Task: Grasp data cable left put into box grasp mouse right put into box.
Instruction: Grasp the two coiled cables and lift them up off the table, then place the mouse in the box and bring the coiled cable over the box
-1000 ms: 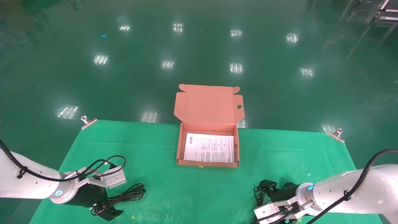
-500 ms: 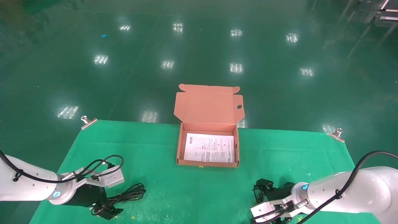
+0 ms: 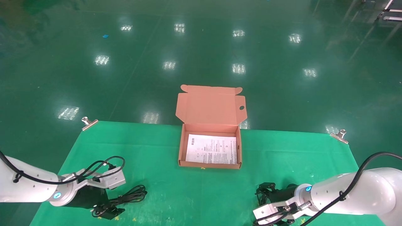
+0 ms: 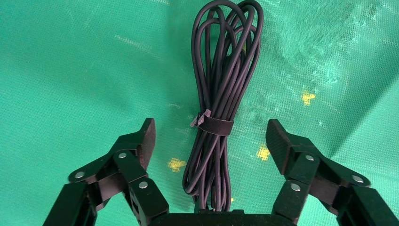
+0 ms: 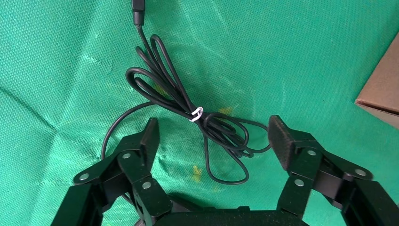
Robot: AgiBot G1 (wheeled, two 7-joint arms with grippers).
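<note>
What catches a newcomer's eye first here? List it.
The open orange box stands mid-table on the green cloth, a white sheet inside. Near the front-left corner, the left gripper hangs open astride the tied data cable. At front right, the right gripper is open over the mouse's thin cord.

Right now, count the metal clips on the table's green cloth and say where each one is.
2. One metal clip sits at the far left corner of the green cloth, the other metal clip at the far right corner. The near edge is out of view, so more may be hidden.
</note>
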